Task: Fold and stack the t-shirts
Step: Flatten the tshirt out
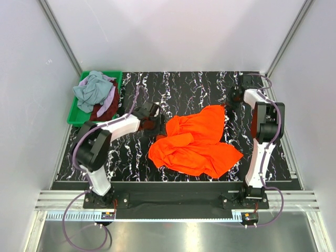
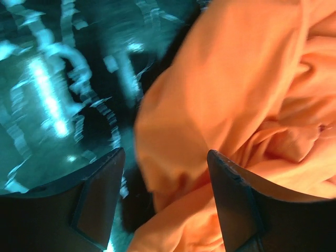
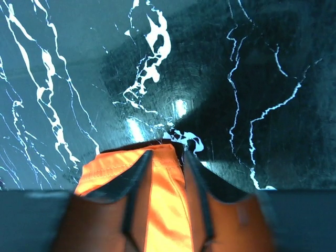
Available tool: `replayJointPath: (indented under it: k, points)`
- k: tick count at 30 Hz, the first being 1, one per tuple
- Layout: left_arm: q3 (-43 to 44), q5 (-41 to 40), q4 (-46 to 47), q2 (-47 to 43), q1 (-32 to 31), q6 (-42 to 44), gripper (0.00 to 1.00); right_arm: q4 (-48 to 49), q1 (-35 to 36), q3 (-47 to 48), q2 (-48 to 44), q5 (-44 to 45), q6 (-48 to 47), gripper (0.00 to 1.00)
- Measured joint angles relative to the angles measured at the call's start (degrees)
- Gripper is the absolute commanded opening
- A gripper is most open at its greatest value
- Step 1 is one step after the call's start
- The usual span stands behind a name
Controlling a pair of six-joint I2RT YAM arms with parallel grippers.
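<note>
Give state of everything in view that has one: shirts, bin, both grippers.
orange t-shirt: crumpled, unfolded, on the table.
grey-blue, lilac and dark red t-shirts: heaped unfolded in the bin.
green bin: upright, holding that heap.
left gripper: open, at the orange t-shirt's edge.
right gripper: closing on the orange t-shirt's hem.

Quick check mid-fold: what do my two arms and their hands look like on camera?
Both the left arm and right arm have white, rounded link shells joined by bulky black joint housings. A greyish-purple cable loops from each base. The left hand has flat, dark fingers with squared tips; the right hand has narrow dark ones. No markings are readable.
</note>
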Motion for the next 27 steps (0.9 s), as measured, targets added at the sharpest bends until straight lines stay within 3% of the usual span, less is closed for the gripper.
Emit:
replayJointPath:
  k: [3, 4, 5, 7, 12, 16, 22, 23, 24, 25, 27]
  points:
    - [2.01, 2.45, 0.90, 2.86, -0.02, 0.35, 0.43, 0.04, 0.00, 0.22, 0.39, -0.70, 0.02, 0.21]
    - [2.54, 3.19, 1.11, 3.52, -0.04, 0.44, 0.22, 0.04, 0.00, 0.22, 0.42, -1.11, 0.11, 0.15]
    - [2.86, 3.91, 1.27, 3.93, -0.07, 0.24, 0.13, 0.07, 0.00, 0.22, 0.44, -1.68, 0.17, 0.00]
    - [3.08, 5.42, 1.73, 4.17, -0.07, 0.44, 0.00, 0.02, 0.00, 0.44, 0.44, -1.97, 0.42, 0.00]
    - [6.78, 5.86, -0.87, 4.17, 0.74, 0.55, 0.00, -1.38, -0.26, 1.84, -0.59, 0.00, 1.09, 0.00]
    - [14.67, 5.14, -4.02, 4.50, 5.62, 0.31, 0.00, -4.37, -1.05, -1.36, -8.63, 7.04, 4.57, 0.00]
    - [42.62, 5.60, -7.13, 15.82, 15.76, 0.24, 0.00, -5.62, -3.04, -12.26, -31.30, 16.39, 10.54, 0.00]
    - [46.97, 5.86, -7.32, 18.32, 16.70, 0.59, 0.12, -5.40, -3.10, -14.49, -34.53, 17.33, 11.43, 0.00]
    - [50.56, 6.49, -7.41, 20.52, 17.20, 1.36, 0.44, -4.81, -3.04, -16.83, -37.18, 18.08, 12.17, 0.00]
    - [52.76, 7.41, -7.50, 22.10, 17.40, 2.27, 0.56, -4.61, -3.02, -19.26, -39.08, 18.62, 12.96, 0.00]
    - [54.03, 8.96, -8.31, 23.69, 17.09, 3.19, 0.67, -3.50, -2.84, -24.04, -40.92, 19.15, 14.08, 0.00]
